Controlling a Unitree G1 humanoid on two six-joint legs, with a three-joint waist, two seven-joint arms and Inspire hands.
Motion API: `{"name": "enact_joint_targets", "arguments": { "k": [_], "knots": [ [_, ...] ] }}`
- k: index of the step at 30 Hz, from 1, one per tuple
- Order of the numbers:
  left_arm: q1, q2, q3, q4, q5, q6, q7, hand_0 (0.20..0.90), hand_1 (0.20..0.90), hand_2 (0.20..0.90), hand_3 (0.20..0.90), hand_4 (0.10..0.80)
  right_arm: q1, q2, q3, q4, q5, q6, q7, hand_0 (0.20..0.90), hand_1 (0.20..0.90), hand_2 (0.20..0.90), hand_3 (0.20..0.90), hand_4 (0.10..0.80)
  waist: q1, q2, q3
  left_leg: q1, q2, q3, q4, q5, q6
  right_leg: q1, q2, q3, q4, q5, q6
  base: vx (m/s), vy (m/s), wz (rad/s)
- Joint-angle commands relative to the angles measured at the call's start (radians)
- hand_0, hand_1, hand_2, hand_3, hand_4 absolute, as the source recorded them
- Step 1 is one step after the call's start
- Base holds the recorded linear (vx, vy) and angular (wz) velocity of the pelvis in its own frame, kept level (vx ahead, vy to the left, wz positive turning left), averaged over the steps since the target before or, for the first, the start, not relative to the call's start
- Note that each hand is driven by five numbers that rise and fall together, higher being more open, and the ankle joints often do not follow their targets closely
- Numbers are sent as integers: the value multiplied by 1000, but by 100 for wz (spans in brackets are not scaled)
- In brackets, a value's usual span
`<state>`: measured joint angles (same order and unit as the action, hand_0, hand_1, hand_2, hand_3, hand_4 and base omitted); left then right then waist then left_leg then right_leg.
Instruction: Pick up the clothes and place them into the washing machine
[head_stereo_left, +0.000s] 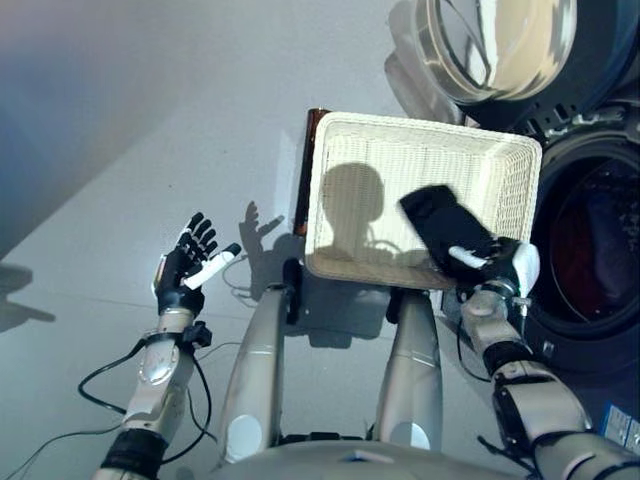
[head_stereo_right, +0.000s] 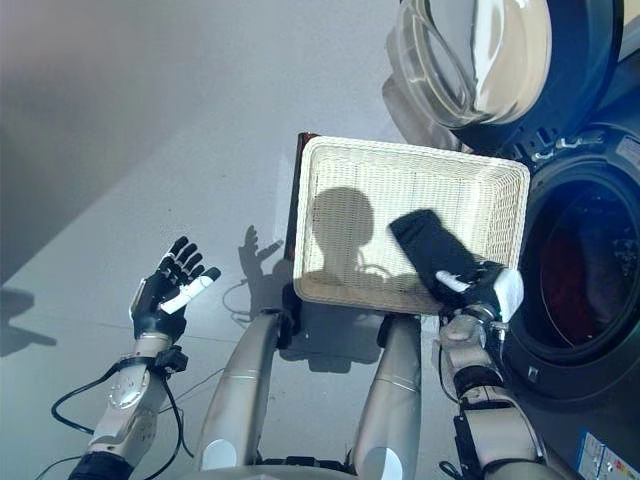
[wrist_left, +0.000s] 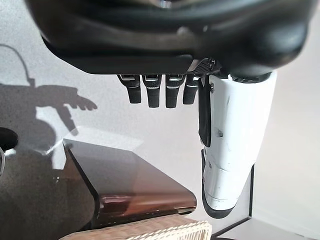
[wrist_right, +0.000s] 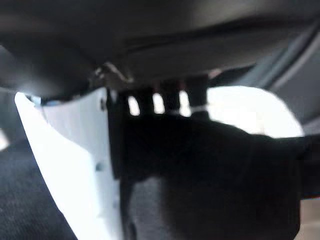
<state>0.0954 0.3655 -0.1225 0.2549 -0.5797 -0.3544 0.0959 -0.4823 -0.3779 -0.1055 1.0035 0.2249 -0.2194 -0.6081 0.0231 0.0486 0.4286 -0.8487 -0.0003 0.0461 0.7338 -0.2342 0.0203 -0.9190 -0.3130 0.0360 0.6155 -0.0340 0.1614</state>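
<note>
- My right robot hand (head_stereo_left: 497, 262) sits at the near right corner of the white wicker basket (head_stereo_left: 360, 135), fingers and white-capped thumb curled onto a dark garment (head_stereo_left: 440, 222).
- The garment lies draped from the basket floor up to that hand; in the right wrist view dark cloth fills the space past the fingers.
- It looks black, soft and limp, bunched into a flat slab; I cannot tell what kind of clothing it is.
- Risk: the hold looks to be on one end only, so the hanging part could snag the basket rim and tug the basket along, or slip free mid-lift.
- Risk: the washing machine (head_stereo_left: 590, 250) opening is just beside the basket on my right, with its door (head_stereo_left: 480, 45) swung open; a trailing end could catch on the drum lip.
- My left robot hand (head_stereo_left: 188, 264) hovers over the floor, fingers spread wide, holding nothing.
</note>
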Motion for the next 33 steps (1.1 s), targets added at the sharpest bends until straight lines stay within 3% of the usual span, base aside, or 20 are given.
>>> {"name": "enact_joint_targets", "arguments": {
  "k": [1,14,17,23,33],
  "knots": [
    [61,6,73,-63,4,-57,9,900,900,900,900,800,-23,-70,-54,-22,211,-152,14,200,200,200,200,300,-3,42,-62,23,20,-3,-56,27,-60,0,-4,16,-26,53,-10,28,-6,-8],
    [63,10,5,-65,-67,-8,-18,900,900,900,900,800,-194,-85,-375,62,999,-392,166,200,200,200,200,300,18,94,-96,49,15,0,-76,15,-64,5,-4,22,-10,24,-9,33,-7,-1],
    [70,9,-8,-59,-87,7,-26,900,900,900,900,800,-204,-106,-433,71,1090,-426,169,200,200,200,200,300,18,110,-107,56,10,-2,-81,14,-64,5,-5,26,-4,18,-7,38,3,0],
    [79,20,-36,-61,-108,21,-43,900,900,900,900,800,-223,-200,-515,101,1144,-470,116,200,200,200,200,300,12,134,-121,62,6,1,-83,11,-65,2,-9,35,7,9,-4,23,9,-3],
    [91,48,-60,-87,-122,20,-62,900,900,900,900,800,-296,-431,-485,131,1098,-462,51,200,200,200,200,300,4,157,-140,86,7,20,-104,13,-73,-6,-12,59,17,-1,-6,8,6,-2]
  ]
}}
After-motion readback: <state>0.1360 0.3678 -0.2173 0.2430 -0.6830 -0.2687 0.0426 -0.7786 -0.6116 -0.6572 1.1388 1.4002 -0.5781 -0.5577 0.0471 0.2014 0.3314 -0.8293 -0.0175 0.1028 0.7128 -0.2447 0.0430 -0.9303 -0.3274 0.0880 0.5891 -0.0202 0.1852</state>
